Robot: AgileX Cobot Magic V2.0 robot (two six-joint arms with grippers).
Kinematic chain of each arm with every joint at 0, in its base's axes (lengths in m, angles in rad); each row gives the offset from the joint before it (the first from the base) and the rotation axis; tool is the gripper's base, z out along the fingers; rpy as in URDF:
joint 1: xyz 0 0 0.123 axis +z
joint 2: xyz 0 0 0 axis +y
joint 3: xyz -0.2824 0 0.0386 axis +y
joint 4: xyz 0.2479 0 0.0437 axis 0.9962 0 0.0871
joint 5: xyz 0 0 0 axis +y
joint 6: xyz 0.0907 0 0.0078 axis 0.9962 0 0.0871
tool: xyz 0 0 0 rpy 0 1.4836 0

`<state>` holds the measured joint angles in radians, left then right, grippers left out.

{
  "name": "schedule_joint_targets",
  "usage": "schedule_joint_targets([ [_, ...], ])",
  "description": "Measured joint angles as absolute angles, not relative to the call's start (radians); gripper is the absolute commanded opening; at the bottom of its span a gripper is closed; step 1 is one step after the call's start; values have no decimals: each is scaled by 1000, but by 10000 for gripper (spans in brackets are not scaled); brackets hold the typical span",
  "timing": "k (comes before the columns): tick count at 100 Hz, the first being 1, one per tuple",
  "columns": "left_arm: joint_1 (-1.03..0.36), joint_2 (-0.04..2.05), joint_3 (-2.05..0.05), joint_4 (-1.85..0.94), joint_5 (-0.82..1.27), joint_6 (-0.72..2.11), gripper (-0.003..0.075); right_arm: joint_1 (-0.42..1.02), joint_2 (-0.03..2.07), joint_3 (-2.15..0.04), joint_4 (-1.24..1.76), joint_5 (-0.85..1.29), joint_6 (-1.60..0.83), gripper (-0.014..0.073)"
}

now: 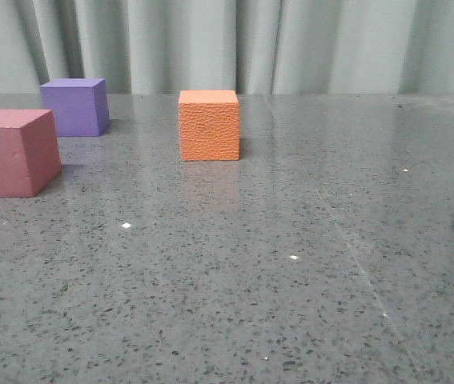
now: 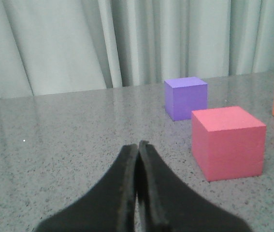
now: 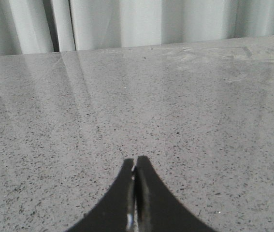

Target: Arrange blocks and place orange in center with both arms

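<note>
Nearest, far left: pinkish-red cube (image 1: 12, 152), purple cube (image 1: 74, 106) behind it, apart. Orange cube (image 1: 209, 125) alone mid-table, right of both, so judged not yet flanked.

Left gripper (image 2: 137, 145) clenched, empty, low, short of pinkish-red cube. Right gripper (image 3: 136, 162) clenched, empty, over bare surface.

Speckled grey stone tabletop (image 1: 291, 280), glossy, reflecting. Pale pleated curtain (image 1: 331, 44) behind.
</note>
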<state>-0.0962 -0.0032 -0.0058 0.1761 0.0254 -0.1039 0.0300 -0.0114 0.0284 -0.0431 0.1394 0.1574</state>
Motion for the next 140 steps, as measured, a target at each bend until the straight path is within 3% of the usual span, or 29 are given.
schedule_joint_targets([
  [11,-96,-3,-6,127,0,-104,-19,30,-11,28,-43,139,157,-67],
  [29,-96,24,-103,-30,188,-104,-19,30,-11,28,-43,139,157,-67],
  [68,-96,490,-643,-82,496,-104,-19,30,-11,28,-43,139,157,-67],
  [101,-96,720,-774,-82,507,-104,-8,30,-11,28,-43,139,157,-67],
  [108,-96,737,-774,-82,507,-104,52,30,-11,28,-43,139,157,-67],
  [115,-96,744,-774,-82,507,-104,169,30,-11,28,-43,139,157,-67],
  [134,-96,744,-778,-82,507,-104,724,30,-11,28,-43,138,157,-67],
  [140,-96,744,-779,-82,507,-104,676,30,-11,28,-43,138,157,-67],
])
